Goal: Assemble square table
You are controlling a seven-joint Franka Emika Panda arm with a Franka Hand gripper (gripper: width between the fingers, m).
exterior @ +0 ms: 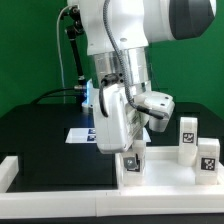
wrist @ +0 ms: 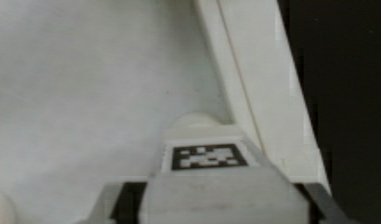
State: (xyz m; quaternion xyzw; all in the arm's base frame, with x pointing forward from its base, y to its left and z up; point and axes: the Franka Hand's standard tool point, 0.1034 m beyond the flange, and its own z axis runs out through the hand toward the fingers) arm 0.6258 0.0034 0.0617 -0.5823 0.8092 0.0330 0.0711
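The square table top (exterior: pixel 170 172) is a large white slab with a raised rim and lies flat at the front of the black table. In the wrist view its surface (wrist: pixel 98 90) fills much of the picture, with the rim (wrist: pixel 251 70) running along one side. My gripper (exterior: pixel 130 157) is over the slab's corner at the exterior view's left, shut on a white tagged leg (exterior: pixel 131 166). In the wrist view the leg (wrist: pixel 208 165) stands between my dark fingers (wrist: pixel 126 203), its tag facing the camera, close to the rim. The leg's lower end is hidden.
Two more white tagged legs (exterior: pixel 186 135) (exterior: pixel 208 156) stand upright on the slab at the exterior view's right. The marker board (exterior: pixel 82 134) lies behind the arm. White border bars (exterior: pixel 10 170) run along the left and front edges.
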